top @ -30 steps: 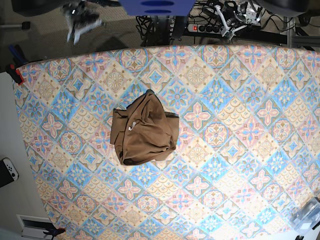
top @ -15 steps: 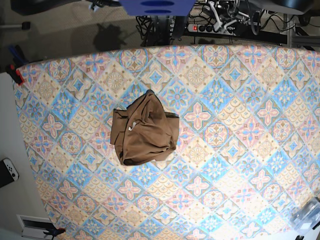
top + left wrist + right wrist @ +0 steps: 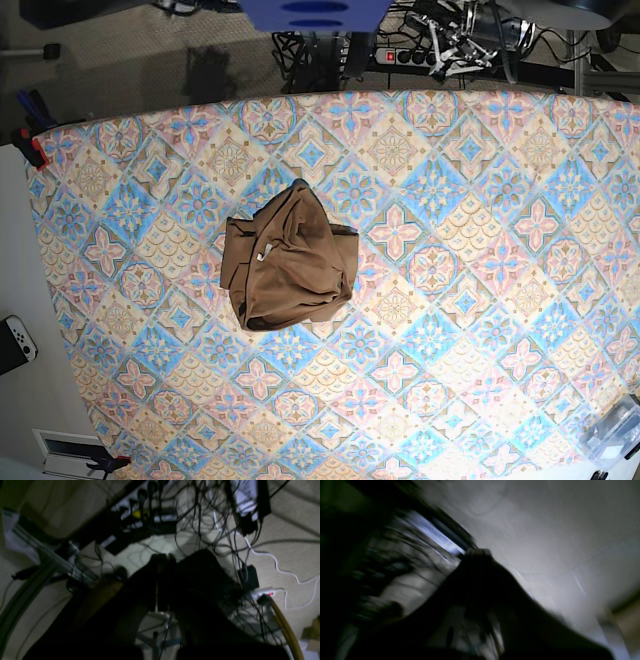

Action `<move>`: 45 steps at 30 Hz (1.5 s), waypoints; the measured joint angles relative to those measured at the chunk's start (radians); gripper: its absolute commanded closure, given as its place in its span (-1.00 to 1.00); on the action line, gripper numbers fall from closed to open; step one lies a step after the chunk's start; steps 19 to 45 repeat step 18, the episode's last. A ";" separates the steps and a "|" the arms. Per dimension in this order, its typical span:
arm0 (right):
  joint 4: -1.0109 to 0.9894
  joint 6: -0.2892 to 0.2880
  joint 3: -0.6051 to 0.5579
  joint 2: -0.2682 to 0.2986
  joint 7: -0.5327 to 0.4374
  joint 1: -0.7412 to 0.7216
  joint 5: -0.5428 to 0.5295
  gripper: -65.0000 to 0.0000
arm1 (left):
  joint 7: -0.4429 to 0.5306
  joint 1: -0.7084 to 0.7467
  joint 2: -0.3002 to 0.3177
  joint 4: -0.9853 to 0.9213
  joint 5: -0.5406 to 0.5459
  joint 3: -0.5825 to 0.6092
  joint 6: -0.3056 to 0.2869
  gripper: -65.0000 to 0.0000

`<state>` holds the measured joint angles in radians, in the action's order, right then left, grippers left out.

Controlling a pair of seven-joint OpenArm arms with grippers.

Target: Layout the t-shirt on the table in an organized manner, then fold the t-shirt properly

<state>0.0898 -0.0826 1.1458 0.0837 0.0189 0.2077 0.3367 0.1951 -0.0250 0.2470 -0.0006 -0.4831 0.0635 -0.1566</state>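
Note:
The tan-brown t-shirt [image 3: 290, 262] lies crumpled in a loose heap left of the middle of the patterned table [image 3: 480, 300], a small pale tag showing on its left side. Both arms are held back beyond the table's far edge, well away from the shirt. In the base view the left gripper [image 3: 455, 42] hangs over the cables at the top right. The left wrist view shows the left gripper [image 3: 161, 556] as dark fingers pressed together, shut and empty, above the floor. The right gripper [image 3: 477, 553] is a dark blurred shape, shut, with nothing seen in it.
A power strip [image 3: 405, 56] and tangled cables lie on the floor behind the table. A red clamp [image 3: 32, 148] grips the far left corner. A black object with a white logo [image 3: 16, 340] lies off the left edge. A clear plastic item [image 3: 615, 430] sits at the near right corner.
The right gripper, seen at the top left a second ago, has drawn back out of the base view. The left gripper shifted slightly at the top right. The t-shirt has not moved.

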 measured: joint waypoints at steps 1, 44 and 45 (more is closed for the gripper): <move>-0.003 -0.013 0.000 0.000 -0.023 -0.015 0.010 1.00 | 0.008 -0.002 -0.002 0.000 0.001 0.000 0.000 1.00; -0.021 -0.005 -0.005 -0.011 -0.005 -0.096 0.013 1.00 | 0.003 -0.003 -0.017 0.000 0.008 0.000 0.003 1.00; -0.021 -0.005 -0.005 -0.011 -0.005 -0.096 0.013 1.00 | 0.003 -0.003 -0.017 0.000 0.008 0.000 0.003 1.00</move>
